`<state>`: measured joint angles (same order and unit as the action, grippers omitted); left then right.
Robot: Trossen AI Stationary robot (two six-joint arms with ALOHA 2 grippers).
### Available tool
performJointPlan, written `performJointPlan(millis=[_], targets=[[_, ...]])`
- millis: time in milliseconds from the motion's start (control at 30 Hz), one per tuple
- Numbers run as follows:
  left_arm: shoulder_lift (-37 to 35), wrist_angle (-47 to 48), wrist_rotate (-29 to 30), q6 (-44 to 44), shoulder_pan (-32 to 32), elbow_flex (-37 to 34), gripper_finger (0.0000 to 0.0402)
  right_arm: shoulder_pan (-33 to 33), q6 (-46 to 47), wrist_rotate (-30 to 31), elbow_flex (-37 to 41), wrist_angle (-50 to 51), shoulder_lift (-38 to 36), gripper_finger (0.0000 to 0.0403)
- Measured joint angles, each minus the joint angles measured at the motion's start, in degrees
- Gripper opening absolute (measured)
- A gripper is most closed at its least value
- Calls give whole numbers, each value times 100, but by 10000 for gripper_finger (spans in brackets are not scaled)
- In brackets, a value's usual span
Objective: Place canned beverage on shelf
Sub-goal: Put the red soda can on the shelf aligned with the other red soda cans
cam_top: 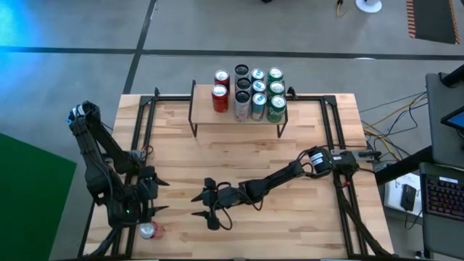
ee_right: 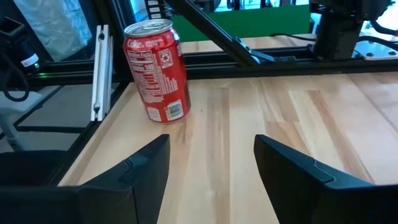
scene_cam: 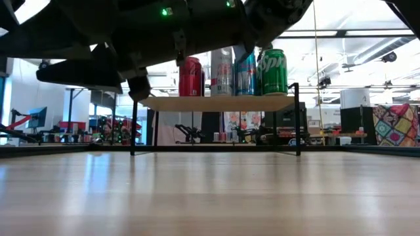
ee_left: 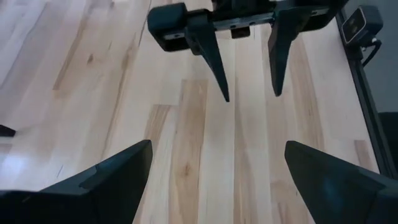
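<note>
Light butcher-block wooden table (cam_top: pixel 290 145) with black metal frame rails along its sides. At the far edge stands the low light-wood shelf on thin black legs (cam_top: pixel 210 118), carrying a cluster of upright cans (cam_top: pixel 250 93): two red ones on the left, silver and black-topped ones in the middle, green ones on the right; low view shows red, silver, blue and green cans in a row on the board.

Dark left arm sits at the left edge; left gripper (cam_top: pixel 161 196) points toward table centre, fingers spread wide, nothing between them, bare wood below. Dark right arm reaches from the right edge across the table; right gripper (cam_top: pixel 199 205) is near centre-front, facing the left one, fingers parted, empty.

Red cola can with white lettering (ee_right: pixel 155 70) stands upright at the near-left table corner beside the frame rail, nearer the front than the left arm's base, well apart from the shelf, untouched by either gripper.
</note>
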<state>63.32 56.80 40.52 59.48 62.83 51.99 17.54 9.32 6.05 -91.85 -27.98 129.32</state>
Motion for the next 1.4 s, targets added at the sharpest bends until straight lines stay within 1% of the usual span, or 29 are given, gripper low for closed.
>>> performJointPlan(millis=[233,700,1133,1267,1333,1400], targets=[[-9,2,211,0,8,-11,352,38,27,-158,0,21,0,224],[-9,80,354,0,8,-40,352,33,76,-200,0,25,0,224],[-9,74,367,105,8,-125,352,32,162,-215,0,123,-4,224],[-9,74,367,105,8,-132,352,32,255,-181,3,560,-9,224],[-9,74,368,105,8,-152,352,30,454,-53,7,565,-9,224],[-9,73,369,105,8,-172,352,30,446,-9,7,432,-9,224]])
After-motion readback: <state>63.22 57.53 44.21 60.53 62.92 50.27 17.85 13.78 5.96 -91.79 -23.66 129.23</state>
